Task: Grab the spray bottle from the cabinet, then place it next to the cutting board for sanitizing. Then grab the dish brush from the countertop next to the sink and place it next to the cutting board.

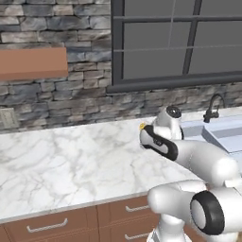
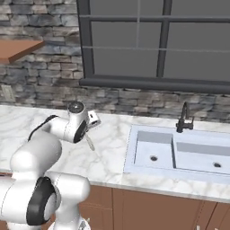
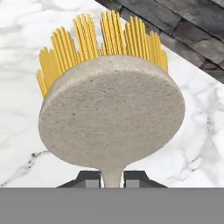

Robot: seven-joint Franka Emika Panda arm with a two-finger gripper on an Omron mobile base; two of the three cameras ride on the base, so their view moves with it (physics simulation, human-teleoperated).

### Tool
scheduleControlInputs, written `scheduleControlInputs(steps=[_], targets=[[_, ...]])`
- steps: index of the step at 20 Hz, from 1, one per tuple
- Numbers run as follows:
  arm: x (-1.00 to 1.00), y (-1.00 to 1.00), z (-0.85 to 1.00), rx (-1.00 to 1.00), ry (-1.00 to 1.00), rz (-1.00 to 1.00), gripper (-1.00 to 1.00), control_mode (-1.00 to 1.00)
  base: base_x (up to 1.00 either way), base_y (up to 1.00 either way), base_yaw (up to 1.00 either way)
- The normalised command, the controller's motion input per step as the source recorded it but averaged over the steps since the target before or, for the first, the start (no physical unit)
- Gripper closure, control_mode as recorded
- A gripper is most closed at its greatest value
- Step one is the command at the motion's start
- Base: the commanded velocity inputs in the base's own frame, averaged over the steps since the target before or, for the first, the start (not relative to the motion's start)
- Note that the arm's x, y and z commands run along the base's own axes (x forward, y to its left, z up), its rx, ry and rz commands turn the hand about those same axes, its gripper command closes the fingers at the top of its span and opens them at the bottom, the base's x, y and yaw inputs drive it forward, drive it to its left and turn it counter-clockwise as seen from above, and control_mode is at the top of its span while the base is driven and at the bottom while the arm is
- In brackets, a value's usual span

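Two dark fingertips (image 3: 91, 179) of the gripper (image 3: 113, 179) pinch the brush (image 3: 111, 114) by its thin handle, its yellow-bristled round head pointing to twelve o'clock above the countertop (image 3: 26, 144), the sink (image 2: 179, 155) lying at three o'clock.

Home kitchen, rendered. White marble worktop with grey veining (image 1: 66, 160) along a rough grey stone-block wall (image 1: 85, 90). Light grey recessed double-basin sink (image 2: 179, 155) set into the slab, thin dark curved faucet (image 2: 184, 117) at its back edge. Reddish-brown wooden drawer fronts with silver bar handles (image 1: 47, 227) under the slab. Large dark-framed window (image 2: 157, 40) above the sink. Reddish-brown wooden wall shelf (image 1: 33, 63) at upper left. Pale wall outlet plate (image 1: 6, 118) on the stone. Round pale-backed dish brush with yellow bristles (image 3: 109, 113) close to the hand camera, over marble.
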Motion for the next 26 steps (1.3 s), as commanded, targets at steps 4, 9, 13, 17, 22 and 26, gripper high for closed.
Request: scheduleControlInputs(steps=[4, 9, 13, 17, 22, 26], targets=[[0.0, 0.0, 0.0, 0.0, 0.0, 0.0, 1.0, 1.0, -0.47, 0.02, 0.05], [0.0, 0.0, 0.0, 0.0, 0.0, 0.0, 1.0, 1.0, -0.51, 0.03, 0.05], [0.0, 0.0, 0.0, 0.0, 0.0, 0.0, 1.0, 1.0, -0.44, 0.56, 0.14], [0.0, 0.0, 0.0, 0.0, 0.0, 0.0, 1.0, 1.0, -0.3, 0.91, 0.33], [0.0, 0.0, 0.0, 0.0, 0.0, 0.0, 1.0, 1.0, -0.16, 1.0, 0.47], [0.0, 0.0, 0.0, 0.0, 0.0, 0.0, 1.0, 1.0, 0.0, 0.45, 0.87]])
